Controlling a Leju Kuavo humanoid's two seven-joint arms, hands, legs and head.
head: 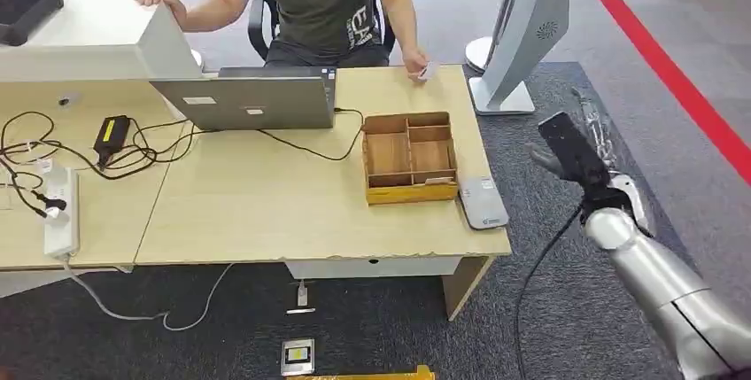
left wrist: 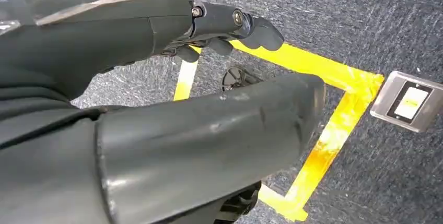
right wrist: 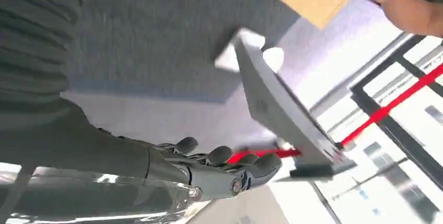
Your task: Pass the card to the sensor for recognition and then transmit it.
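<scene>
A person seated behind the desk holds a small white card [head: 425, 71] over the table's far right corner. The grey flat sensor [head: 483, 201] lies at the table's right front edge, beside a wooden compartment box [head: 409, 157]. My right hand [head: 580, 154] is raised off the table's right side, well higher than the sensor, fingers loosely spread and holding nothing; the right wrist view shows the same hand [right wrist: 219, 169] bare. My left hand [left wrist: 209, 78] hangs over the carpet, thumb and fingers apart, nothing in it.
A laptop [head: 252, 96] with cables and a power strip [head: 60, 212] occupy the table's left. A white kiosk stand [head: 522, 34] rises beyond the right corner. Yellow tape [left wrist: 334, 125] and a floor socket [left wrist: 410, 101] mark the carpet.
</scene>
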